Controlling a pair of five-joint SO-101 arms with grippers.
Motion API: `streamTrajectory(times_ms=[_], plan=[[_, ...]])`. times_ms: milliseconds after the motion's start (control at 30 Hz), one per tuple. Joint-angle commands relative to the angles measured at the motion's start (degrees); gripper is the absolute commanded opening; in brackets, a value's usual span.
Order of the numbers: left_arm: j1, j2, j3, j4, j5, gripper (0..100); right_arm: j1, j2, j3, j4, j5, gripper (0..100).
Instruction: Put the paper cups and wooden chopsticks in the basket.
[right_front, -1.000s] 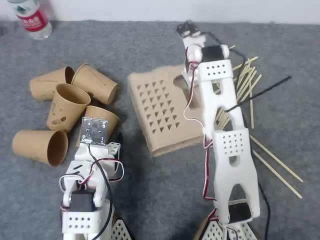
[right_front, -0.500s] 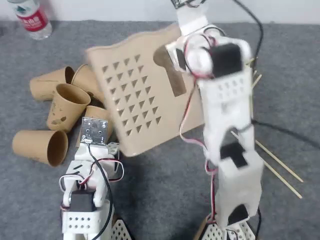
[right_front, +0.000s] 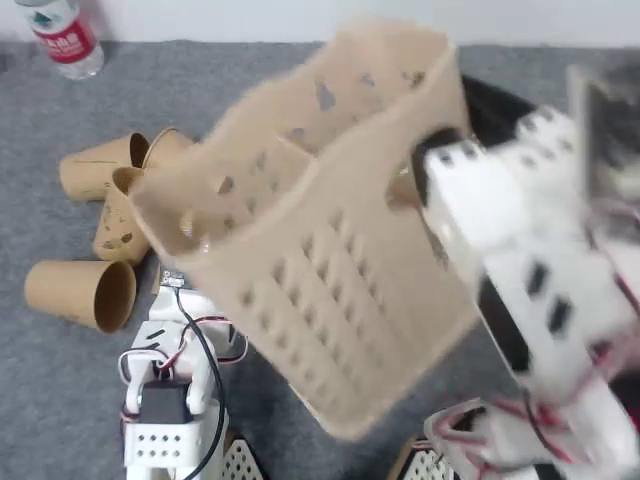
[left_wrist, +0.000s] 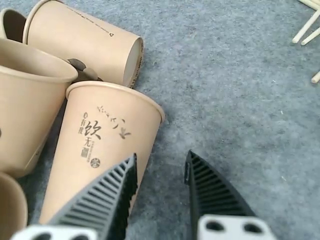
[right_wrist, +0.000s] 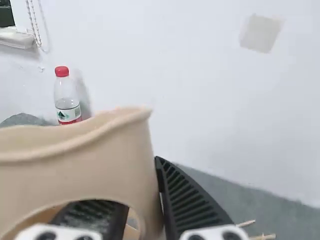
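The right claw (right_wrist: 136, 200) clamped the perforated beige basket (right_front: 330, 290) by its wall (aloft, tilted); the left claw (left_wrist: 160, 167) gaped over a tapered paper cup (left_wrist: 100, 145) on the fuzzy grey tabletop (left_wrist: 235, 100).

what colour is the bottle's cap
Red; the cap shows best in the right wrist view.

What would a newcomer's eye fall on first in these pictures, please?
First the basket, which hangs tilted high above the grey table in the high view, its wall clamped in the right gripper. Next the paper cups, lying on their sides at the left of that view, with the open left gripper just beside one of them.
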Motion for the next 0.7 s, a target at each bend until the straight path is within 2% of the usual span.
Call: streamTrajectory(times_ms=[0,167,267,433,567,667], plan=[[0.1,-0.2,-0.5,-1.1,-0.6,15,0.3,-10.2,15.8,1.9,-3.3,0.9],[0.1,-0.2,-0.5,-1.1,-0.6,15,-1.7,-24.7,39.0,-1.5,-5.7,0.9],[0.1,-0.2,-0.5,-1.1,-0.6,15,-1.6,-34.4,55.9,-11.0,-5.8,0.8],[0.1,-0.2,-0.5,-1.1,-0.6,15,-1.2,-53.0,91.4,-38.0,-5.5,0.8],[0.2,-0.2,-0.5,-1.1,-0.6,15,5.1,-63.4,115.4,-62.6,-5.5,0.9],[0.2,-0.2,-0.5,-1.1,-0.6,15,9.0,-64.7,127.7,-80.6,-4.2,0.8]])
